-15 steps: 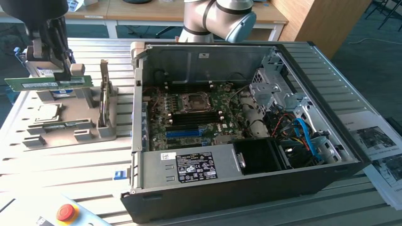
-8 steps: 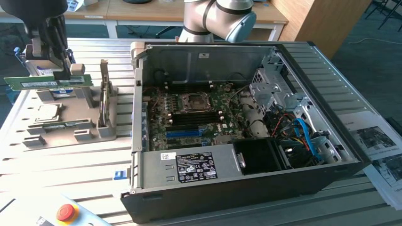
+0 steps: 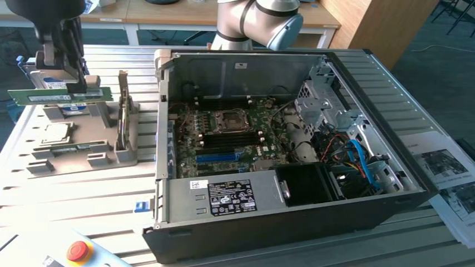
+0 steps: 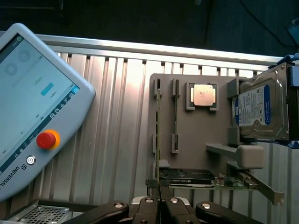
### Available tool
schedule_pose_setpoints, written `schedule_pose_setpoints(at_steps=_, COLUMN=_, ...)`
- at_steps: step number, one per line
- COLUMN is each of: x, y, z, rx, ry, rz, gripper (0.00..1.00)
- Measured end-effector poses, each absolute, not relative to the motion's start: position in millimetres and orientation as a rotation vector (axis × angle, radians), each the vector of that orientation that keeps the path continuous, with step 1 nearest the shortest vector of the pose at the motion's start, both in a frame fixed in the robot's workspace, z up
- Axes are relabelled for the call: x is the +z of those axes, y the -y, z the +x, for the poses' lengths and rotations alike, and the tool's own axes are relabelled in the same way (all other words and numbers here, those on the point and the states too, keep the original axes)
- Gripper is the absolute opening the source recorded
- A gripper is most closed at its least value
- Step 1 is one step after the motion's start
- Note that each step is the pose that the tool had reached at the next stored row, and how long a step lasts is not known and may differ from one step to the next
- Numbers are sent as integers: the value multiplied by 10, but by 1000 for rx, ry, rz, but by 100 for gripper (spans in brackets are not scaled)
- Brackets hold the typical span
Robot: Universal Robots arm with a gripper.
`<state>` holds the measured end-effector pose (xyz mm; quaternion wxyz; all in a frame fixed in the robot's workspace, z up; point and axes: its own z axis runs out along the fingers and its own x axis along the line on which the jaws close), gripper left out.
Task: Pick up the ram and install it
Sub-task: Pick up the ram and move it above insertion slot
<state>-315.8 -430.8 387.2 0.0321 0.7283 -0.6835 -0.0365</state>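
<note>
The ram (image 3: 59, 95) is a long green stick with a pale label, held level in the air above the grey fixture (image 3: 89, 133) at the exterior view's left. My gripper (image 3: 77, 88) is shut on its upper edge. In the wrist view the ram (image 4: 158, 140) shows edge-on as a thin line running out from between the dark fingers (image 4: 149, 207) of my gripper (image 4: 161, 205). The open computer case (image 3: 245, 69) with its motherboard (image 3: 230, 133) and blue slots (image 3: 219, 157) stands to the exterior view's right of the fixture.
On the fixture (image 4: 201, 135) are a second green stick (image 4: 175, 123), a processor (image 4: 204, 95), a hard drive (image 4: 259, 109) and an upright expansion card (image 3: 122, 111). A teach pendant (image 4: 32, 102) with a red stop button lies on the slatted table. Papers (image 3: 445, 167) lie beside the case.
</note>
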Motion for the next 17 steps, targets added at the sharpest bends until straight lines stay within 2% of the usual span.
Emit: schedule_pose_setpoints(at_steps=17, x=3876, y=4309, z=-3144, rx=-106, ry=2107, rz=2246, gripper=12)
